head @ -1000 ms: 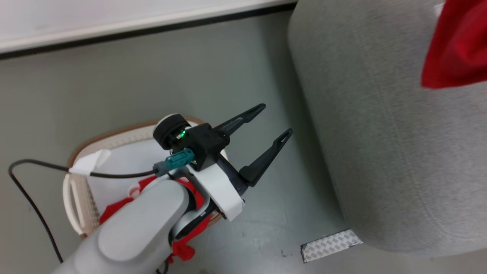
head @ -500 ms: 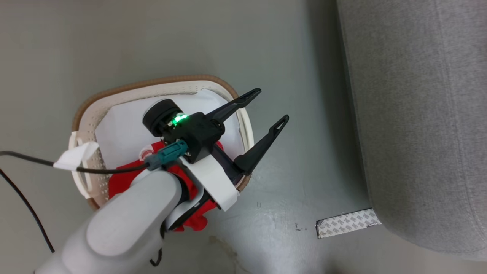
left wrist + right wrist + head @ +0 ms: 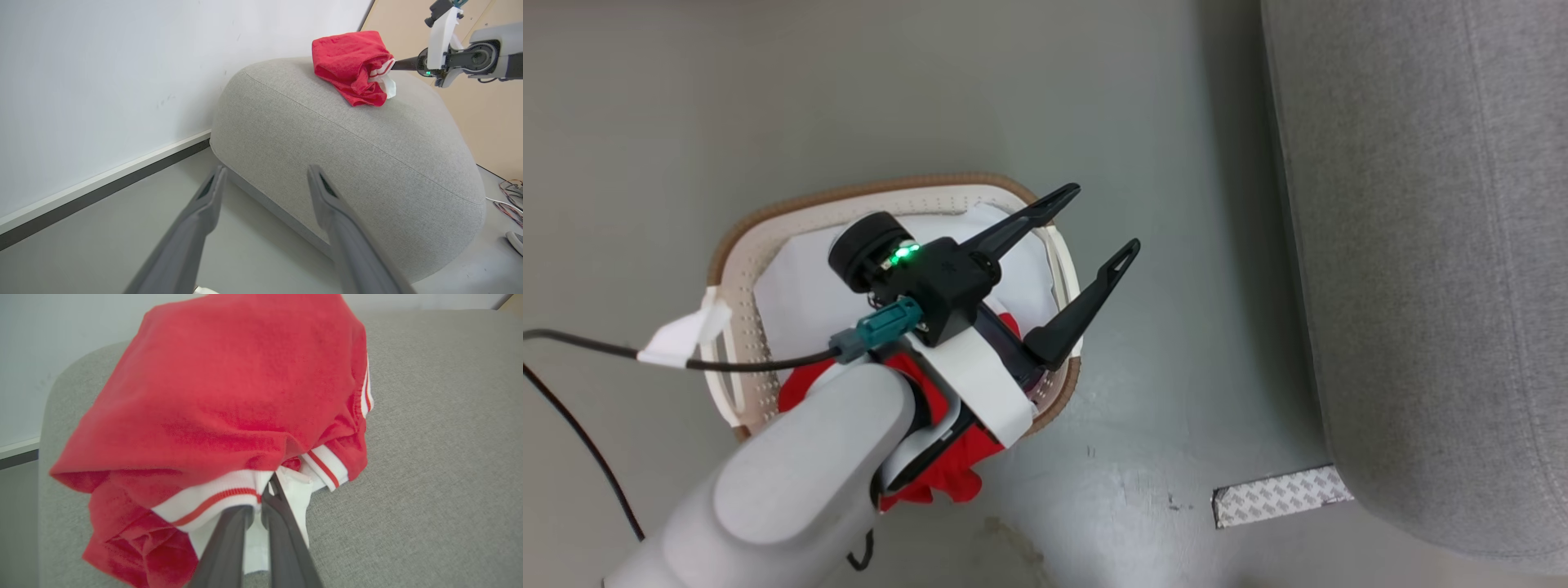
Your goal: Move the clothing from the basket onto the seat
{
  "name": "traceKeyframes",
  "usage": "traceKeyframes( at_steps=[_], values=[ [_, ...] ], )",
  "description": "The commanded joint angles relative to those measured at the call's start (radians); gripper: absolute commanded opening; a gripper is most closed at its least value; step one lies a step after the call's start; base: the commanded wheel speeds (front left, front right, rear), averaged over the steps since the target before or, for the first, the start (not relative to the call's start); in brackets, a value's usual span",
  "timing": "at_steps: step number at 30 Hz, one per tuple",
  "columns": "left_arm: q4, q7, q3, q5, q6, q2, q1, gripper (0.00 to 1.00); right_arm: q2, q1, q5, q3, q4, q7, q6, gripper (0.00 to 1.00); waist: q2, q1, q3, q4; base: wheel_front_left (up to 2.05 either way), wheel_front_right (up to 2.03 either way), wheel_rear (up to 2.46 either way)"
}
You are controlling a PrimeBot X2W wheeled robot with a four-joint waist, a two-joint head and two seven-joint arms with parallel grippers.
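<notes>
One bright red, white-trimmed sportswear garment lies atop the rounded light-grey fabric sofa, right tool clamped on its hem. My head view has swung to the cream perforated plastic basket: more red clothing there, left tool spread above.

Three cameras: one overhead, two at the wrists

The head camera looks steeply down on the floor, the basket and one edge of the seat, with the left tool close beneath it. The left wrist camera looks across and slightly down at the seat from well apart. The right wrist camera faces it close up. Both wrist views share the red clothing lying there.
</notes>
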Motion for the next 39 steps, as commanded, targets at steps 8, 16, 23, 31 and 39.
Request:
traceKeyframes(
  at_steps=[8, 16, 23, 31, 39],
  values=[
    [0.065, -0.054, 0.0, -0.035, 0.003, -0.022, 0.052, 1.0, -0.043, -0.002, 0.028, 0.122, 0.022, 0.116, -0.002, 1.0, 0.0, -0.0001, -0.143, -0.012, 0.0, 0.0, 0.0],
    [0.13, -0.104, 0.027, -0.08, 0.018, -0.052, 0.142, 1.0, -0.133, 0.059, 0.064, 0.238, -0.105, 0.113, -0.002, 1.0, 0.0, -0.0001, -0.334, -0.01, 0.0, 0.0, 0.0],
    [0.159, -0.12, 0.078, -0.115, 0.036, -0.069, 0.226, 1.0, -0.144, 0.093, 0.089, 0.299, -0.234, 0.07, -0.002, 1.0, 0.0, -0.0001, -0.482, 0.013, 0.0, 0.0, 0.0],
    [0.167, -0.12, 0.162, -0.109, 0.06, -0.059, 0.302, 1.0, -0.156, 0.152, 0.083, 0.327, -0.379, 0.007, -0.002, 1.0, 0.0, -0.0001, -0.59, 0.074, 0.0, 0.0, 0.0],
    [0.164, -0.12, 0.253, -0.079, 0.091, -0.064, 0.4, 1.0, -0.117, 0.275, 0.034, 0.269, -0.487, -0.11, -0.002, 1.0, 0.0, -0.0001, -0.654, 0.135, 0.0, 0.0, 0.0]
  ],
)
